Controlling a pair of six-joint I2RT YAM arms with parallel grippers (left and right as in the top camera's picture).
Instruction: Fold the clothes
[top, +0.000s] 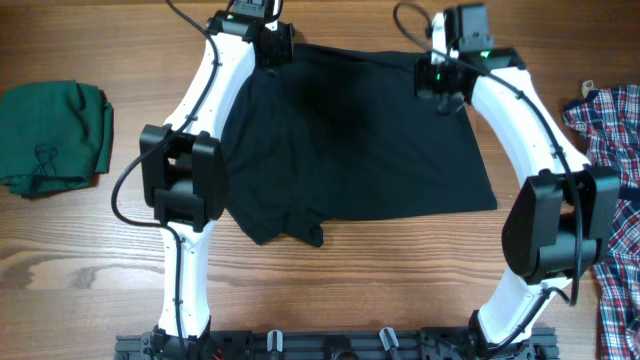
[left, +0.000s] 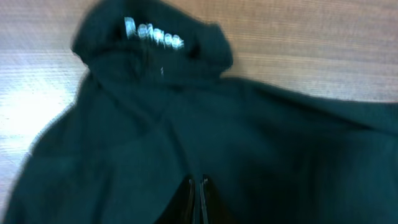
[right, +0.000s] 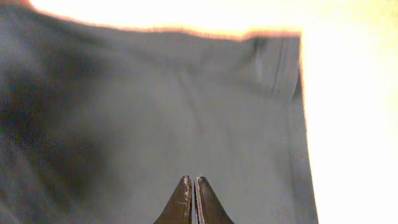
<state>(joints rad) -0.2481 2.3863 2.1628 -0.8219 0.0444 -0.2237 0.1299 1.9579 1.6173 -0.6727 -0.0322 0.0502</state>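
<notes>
Overhead view: black shirt (top: 360, 150) lies flat, both arms at its far edge

Left gripper (left: 198, 190) has its jaws pressed together, tips low over the cloth; whether a pinch of fabric sits between them cannot be told. Right gripper (right: 194, 186) is closed the same way, with the same doubt.

Just ahead of the left gripper lies the collar (left: 152, 43) with its white neck label (left: 153, 34); ahead and to the right of the right gripper is the hem corner (right: 280, 59). The shirt's long axis, neck to hem, therefore runs from one gripper across to the other; each arm is nearer its own end, and most of the fabric lies behind both, toward the arm bases. A sleeve (top: 300, 230) is bunched at the near edge on the left arm's side.

A fold here probably means drawing the far edge back over the body, both ends moving together.

A green garment (top: 50, 135) sits well out beyond the left gripper, and a plaid shirt (top: 615, 190) well out beyond the right; neither blocks the way across the table (top: 100, 270).
</notes>
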